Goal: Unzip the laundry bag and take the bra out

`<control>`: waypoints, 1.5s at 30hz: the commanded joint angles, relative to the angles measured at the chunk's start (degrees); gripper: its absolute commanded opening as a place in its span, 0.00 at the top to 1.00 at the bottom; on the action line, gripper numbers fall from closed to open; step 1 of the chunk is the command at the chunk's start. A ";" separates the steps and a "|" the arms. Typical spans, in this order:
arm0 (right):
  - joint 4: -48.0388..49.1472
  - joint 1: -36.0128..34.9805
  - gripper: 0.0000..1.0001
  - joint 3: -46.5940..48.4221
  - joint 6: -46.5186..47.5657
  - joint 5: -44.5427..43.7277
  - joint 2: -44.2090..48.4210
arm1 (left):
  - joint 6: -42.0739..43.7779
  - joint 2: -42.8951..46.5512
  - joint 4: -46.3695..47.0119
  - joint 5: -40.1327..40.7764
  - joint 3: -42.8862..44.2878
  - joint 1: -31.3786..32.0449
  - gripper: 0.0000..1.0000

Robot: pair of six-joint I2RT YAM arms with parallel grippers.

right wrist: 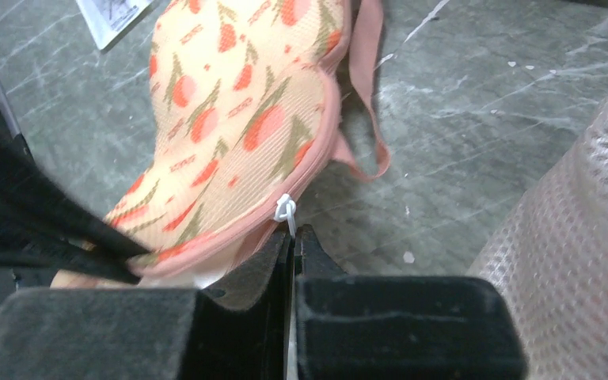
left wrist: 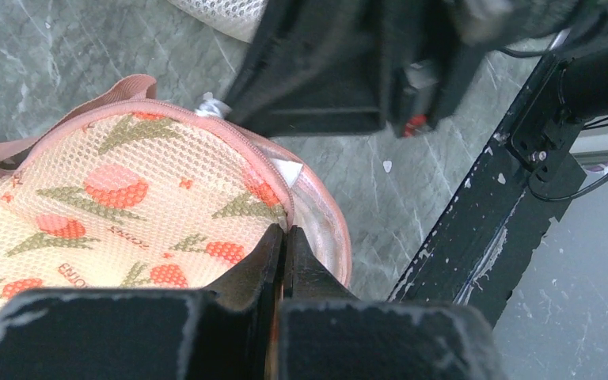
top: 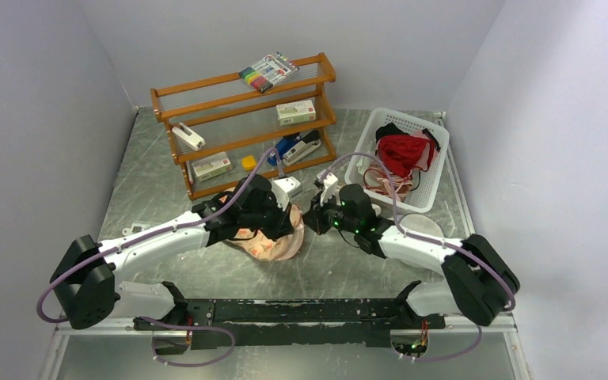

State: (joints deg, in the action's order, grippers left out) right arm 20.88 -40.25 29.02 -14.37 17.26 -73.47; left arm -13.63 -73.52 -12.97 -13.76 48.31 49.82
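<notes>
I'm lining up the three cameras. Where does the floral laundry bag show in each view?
Top view: laundry bag just left of centre, lower middle.
Left wrist: bag fills the left half.
Right wrist: bag upper left to centre.
Shared landmark: the grey table under it.

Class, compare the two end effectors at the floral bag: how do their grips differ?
The left end effector pinches the piped rim of the peach-pink floral mesh laundry bag; the right end effector pinches its small white zip pull. The left hangs over the bag, the right beside it. Both are shut.
</notes>
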 commanded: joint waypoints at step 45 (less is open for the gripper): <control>13.63 1.33 1.00 -9.64 -8.53 12.51 8.95 | 0.29 -0.62 -1.31 2.85 4.59 2.43 0.42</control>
State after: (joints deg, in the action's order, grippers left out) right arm 31.38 -38.39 19.33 -22.17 29.19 -64.60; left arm -13.52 -72.12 -13.04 -11.29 49.58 52.23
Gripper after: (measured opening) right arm 0.009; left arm 0.593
